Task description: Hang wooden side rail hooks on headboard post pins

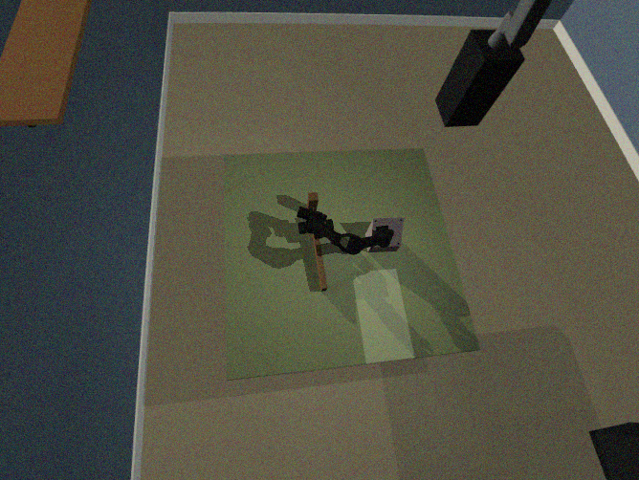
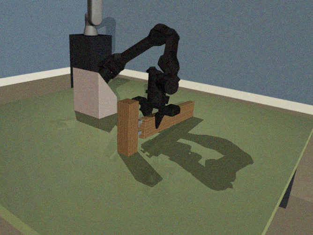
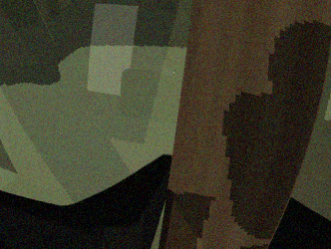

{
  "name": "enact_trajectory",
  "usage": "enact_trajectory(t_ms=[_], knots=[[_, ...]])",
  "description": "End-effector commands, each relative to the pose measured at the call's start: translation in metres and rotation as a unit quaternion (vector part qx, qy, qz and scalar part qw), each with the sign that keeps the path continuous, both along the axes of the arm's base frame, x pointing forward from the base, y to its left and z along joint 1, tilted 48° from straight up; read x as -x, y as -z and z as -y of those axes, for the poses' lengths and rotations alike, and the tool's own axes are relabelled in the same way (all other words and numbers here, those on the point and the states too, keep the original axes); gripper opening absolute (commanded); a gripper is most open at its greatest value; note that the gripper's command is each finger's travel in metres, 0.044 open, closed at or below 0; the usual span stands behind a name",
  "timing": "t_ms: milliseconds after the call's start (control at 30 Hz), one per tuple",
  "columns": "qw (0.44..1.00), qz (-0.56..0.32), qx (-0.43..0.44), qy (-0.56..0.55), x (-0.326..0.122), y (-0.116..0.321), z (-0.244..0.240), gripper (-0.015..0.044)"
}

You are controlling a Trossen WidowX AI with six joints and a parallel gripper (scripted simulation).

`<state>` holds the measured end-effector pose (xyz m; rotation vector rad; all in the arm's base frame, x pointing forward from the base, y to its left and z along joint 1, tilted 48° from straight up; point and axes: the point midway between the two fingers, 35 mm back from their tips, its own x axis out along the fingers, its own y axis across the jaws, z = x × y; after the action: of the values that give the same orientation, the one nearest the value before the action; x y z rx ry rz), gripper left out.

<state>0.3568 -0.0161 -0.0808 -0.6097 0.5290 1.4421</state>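
The wooden post (image 1: 313,197) (image 2: 127,128) stands upright on the green table mat. The wooden rail (image 1: 320,271) (image 2: 185,109) (image 3: 201,100) runs away from it, its near end raised and its far end low, seemingly on the table. Two grey steel hooks (image 2: 139,123) on the near end are at the post's rail-side face, in line with it or very close. The slot and pins are hidden, so I cannot tell whether the hooks sit on the pins. My gripper (image 1: 307,220) (image 2: 152,119) (image 3: 199,167) is shut on the rail near its hook end, one finger on each side.
A pale pink block (image 1: 396,227) (image 2: 87,93) carries my arm's base, to one side of the rail. A black pedestal (image 1: 477,82) (image 2: 88,51) with a grey arm stands beyond it. An orange-brown surface (image 1: 41,61) lies at the upper left in the top view.
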Motion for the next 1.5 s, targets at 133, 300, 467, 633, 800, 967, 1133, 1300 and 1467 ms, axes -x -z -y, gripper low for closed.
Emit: enact_trajectory(t_ms=[133,300,467,633,800,967,1133,1300,1467], knots=[[1.0,0.003,0.001,0.005,-0.0002,0.0007,0.0054,0.0],[1.0,0.003,0.001,0.005,0.0003,0.0015,0.0053,0.0],[1.0,0.003,0.001,0.005,0.0009,0.0023,0.0053,0.0],[1.0,0.003,0.001,0.005,0.0008,0.0024,0.0057,0.0],[1.0,0.003,0.001,0.005,0.0005,0.0024,0.0063,0.0],[1.0,0.003,0.002,0.005,0.0002,0.0024,0.0068,0.0],[1.0,0.003,0.002,0.005,-0.0002,0.0024,0.0074,0.0],[1.0,0.003,0.002,0.005,-0.0005,0.0024,0.0079,0.0],[1.0,0.003,0.002,0.005,-0.001,0.0026,0.0084,0.0]])
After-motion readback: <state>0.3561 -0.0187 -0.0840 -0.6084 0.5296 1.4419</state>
